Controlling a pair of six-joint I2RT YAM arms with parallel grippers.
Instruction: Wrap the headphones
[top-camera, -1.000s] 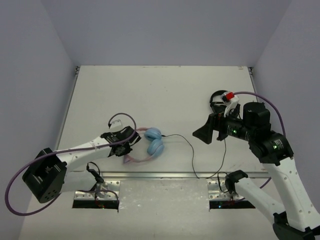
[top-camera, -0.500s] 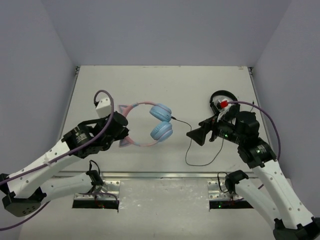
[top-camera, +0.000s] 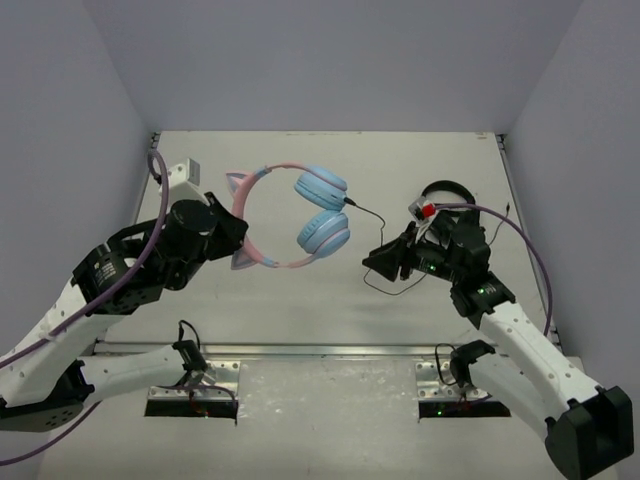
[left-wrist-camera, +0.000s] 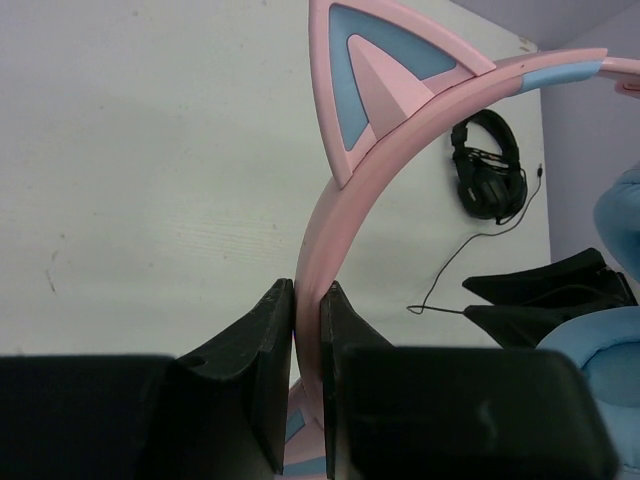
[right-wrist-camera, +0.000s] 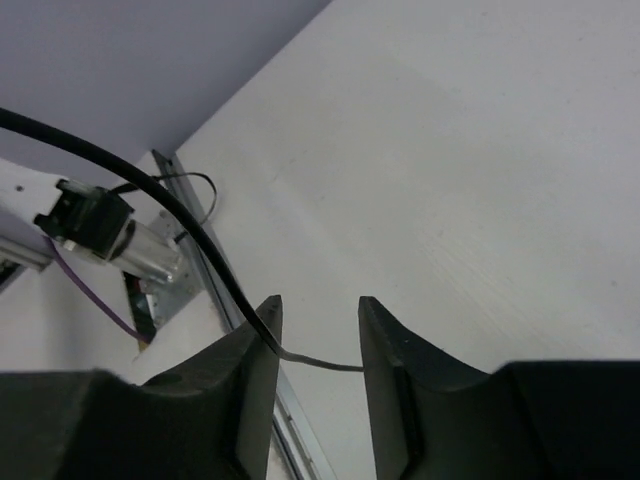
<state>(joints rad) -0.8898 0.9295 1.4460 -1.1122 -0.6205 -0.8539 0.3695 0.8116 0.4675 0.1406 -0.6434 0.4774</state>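
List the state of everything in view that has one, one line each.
headphones: held clear of the table by the headband
cable: unwrapped, trailing slack toward the right tool
left tool: shut on the headband
right tool: open, cable crossing its gap
black headphones: lying on the table, untouched

The left arm (top-camera: 100, 290) was raised and reached in toward the middle. At its end, the left gripper (left-wrist-camera: 307, 292) had both fingers pinched tight on the pink band of the headphones (top-camera: 322, 232). The right arm (top-camera: 515, 325) stretched low and inward, and the right gripper (top-camera: 370, 265) pointed across toward the left arm with its fingers parted, a clear gap between them.
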